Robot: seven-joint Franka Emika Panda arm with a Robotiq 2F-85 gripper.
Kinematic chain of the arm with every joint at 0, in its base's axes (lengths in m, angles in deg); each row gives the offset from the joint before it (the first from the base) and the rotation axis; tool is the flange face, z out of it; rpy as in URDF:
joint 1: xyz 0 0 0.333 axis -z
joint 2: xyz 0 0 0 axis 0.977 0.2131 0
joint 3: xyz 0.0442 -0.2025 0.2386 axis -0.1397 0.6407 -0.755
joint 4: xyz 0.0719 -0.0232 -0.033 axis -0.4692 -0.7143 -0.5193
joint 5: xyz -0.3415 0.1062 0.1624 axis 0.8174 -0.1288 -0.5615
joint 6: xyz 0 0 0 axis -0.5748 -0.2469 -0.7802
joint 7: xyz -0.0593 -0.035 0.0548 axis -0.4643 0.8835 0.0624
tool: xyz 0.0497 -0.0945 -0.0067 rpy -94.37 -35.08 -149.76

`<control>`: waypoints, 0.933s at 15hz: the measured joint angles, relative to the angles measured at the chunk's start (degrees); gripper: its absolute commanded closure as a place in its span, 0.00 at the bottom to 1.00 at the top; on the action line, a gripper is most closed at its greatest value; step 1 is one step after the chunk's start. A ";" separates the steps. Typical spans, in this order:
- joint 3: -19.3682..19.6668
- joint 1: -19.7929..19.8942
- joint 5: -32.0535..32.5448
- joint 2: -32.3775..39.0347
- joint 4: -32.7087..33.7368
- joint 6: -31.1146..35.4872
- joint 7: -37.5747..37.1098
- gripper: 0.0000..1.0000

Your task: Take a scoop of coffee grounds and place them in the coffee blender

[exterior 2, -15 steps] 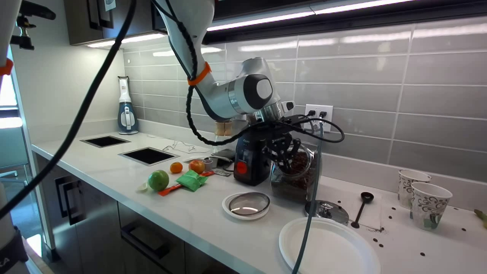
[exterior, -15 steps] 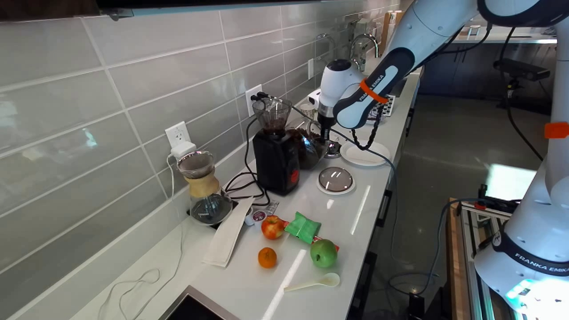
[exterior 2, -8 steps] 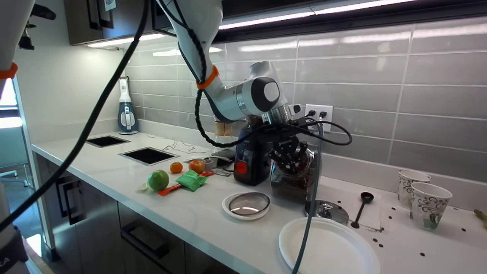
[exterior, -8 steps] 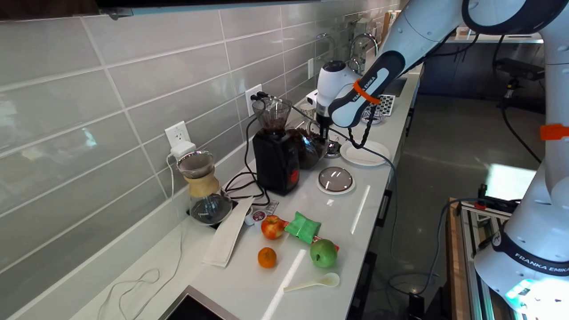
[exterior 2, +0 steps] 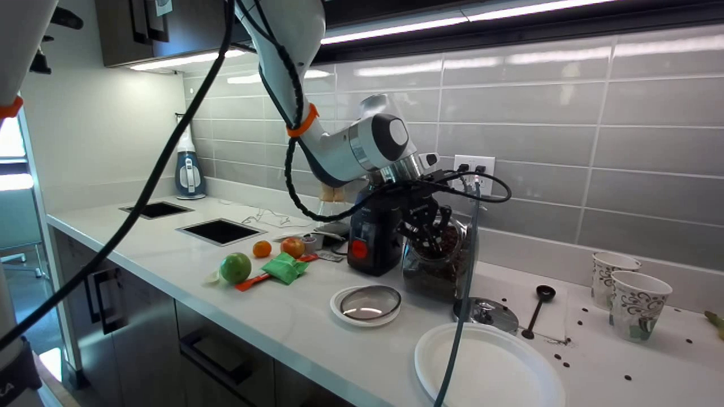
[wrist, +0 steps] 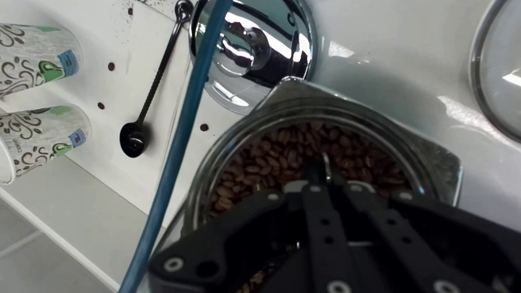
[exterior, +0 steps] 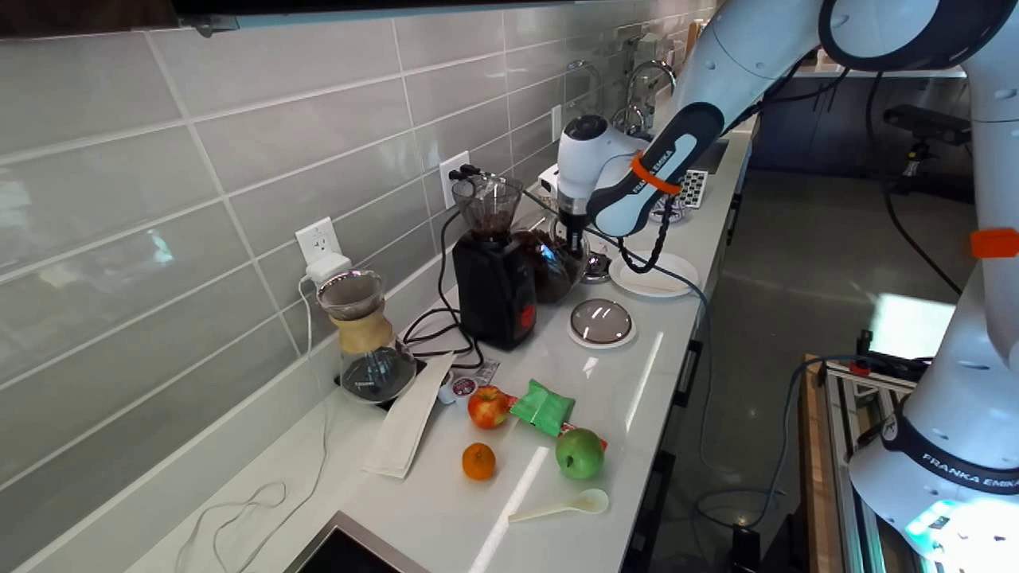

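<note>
The black scoop (exterior 2: 538, 310) lies on white paper on the counter, and it also shows in the wrist view (wrist: 156, 83). The coffee blender (exterior: 495, 290) is a black grinder with a clear hopper of beans (exterior: 491, 213); it also shows in an exterior view (exterior 2: 373, 240). A tilted glass jar of coffee beans (exterior 2: 432, 277) stands beside it, its rim (wrist: 321, 109) large in the wrist view. My gripper (wrist: 323, 167) is at the jar's mouth, over the beans. Its fingertips are together; a thin shiny edge shows between them, too dark to identify. The gripper also shows in an exterior view (exterior 2: 427, 240).
A shiny metal lid (exterior 2: 492, 316) lies by the jar. A blue-grey cable (wrist: 179, 138) hangs across in front. A white plate (exterior 2: 486, 367), a strainer (exterior 2: 370, 304) on a white dish and paper cups (exterior 2: 639, 302) stand nearby. Fruit and a green packet (exterior: 544, 407) lie farther along.
In an exterior view, the gripper moved slightly right and then a little back left, and sits at about the same height at the jar's mouth now. The scoop, grinder and jar have not moved.
</note>
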 measured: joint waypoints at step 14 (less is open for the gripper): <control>9.32 -11.94 26.86 0.08 -2.61 -0.08 -35.92 0.99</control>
